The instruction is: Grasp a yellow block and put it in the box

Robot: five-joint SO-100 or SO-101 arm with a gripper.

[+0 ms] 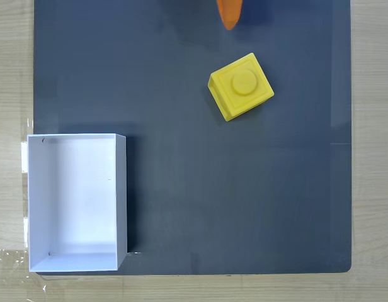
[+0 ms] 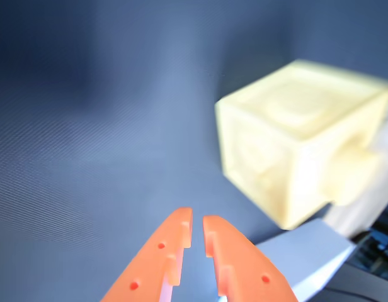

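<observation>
While the orange gripper (image 2: 197, 228) hovers above a dark grey mat (image 1: 244, 201), its two fingers stand nearly closed — only a thin slit shows between the tips in the wrist view — and they hold nothing. The yellow block (image 1: 240, 86) sits on the mat in the fixed view, upper right of centre, turned at an angle with its single round stud facing up. An orange fingertip (image 1: 229, 15) enters that view at the top edge, just above and slightly left of the block, apart from it. In the wrist view the block (image 2: 301, 141) appears blurred to the right of and beyond the gripper tips, not between them. The white box (image 1: 121, 195) — open-topped, with nothing inside — rests at the lower left corner of the mat, well apart from the block. A pale wooden tabletop (image 1: 373, 151) borders the mat on the left, right and bottom.
</observation>
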